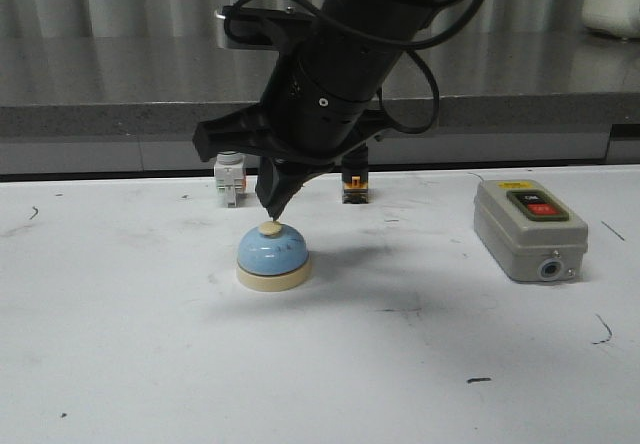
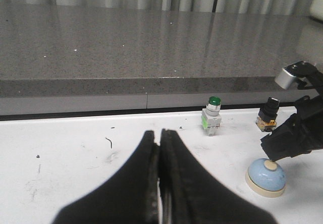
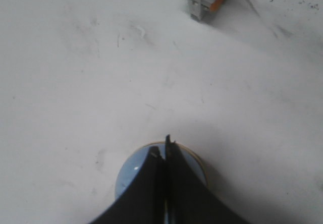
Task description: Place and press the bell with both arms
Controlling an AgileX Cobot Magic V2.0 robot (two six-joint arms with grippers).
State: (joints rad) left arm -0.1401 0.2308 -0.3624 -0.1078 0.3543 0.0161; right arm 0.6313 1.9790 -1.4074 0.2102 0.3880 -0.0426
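Right gripper [image 1: 272, 211]: angled steeply down from a bulky black wrist, fingers pressed together with nothing between them, tip at the cream button of the bell [image 1: 272, 258]; actual contact not certain from the front view, tip directly over the dome in the right wrist view [image 3: 166, 151]. Left gripper [image 2: 160, 143]: fingers closed flat against each other, empty, held high over the white table [image 1: 320, 364], well apart from the bell and to its left. Bell [image 2: 266, 177]: upright on the table, left of centre, cream base flat, light-blue dome above, button uppermost, axis vertical; round, so no long axis along the table. Green-capped push button [image 2: 211, 116] and black-knobbed selector switch [image 2: 268, 114]: near the back edge, behind the bell, apart from it. Grey switch box [image 1: 529, 229]: to the right, well apart. Open tabletop in front of the bell and to both sides. Dark stone ledge [image 2: 126, 47] beyond the back edge.
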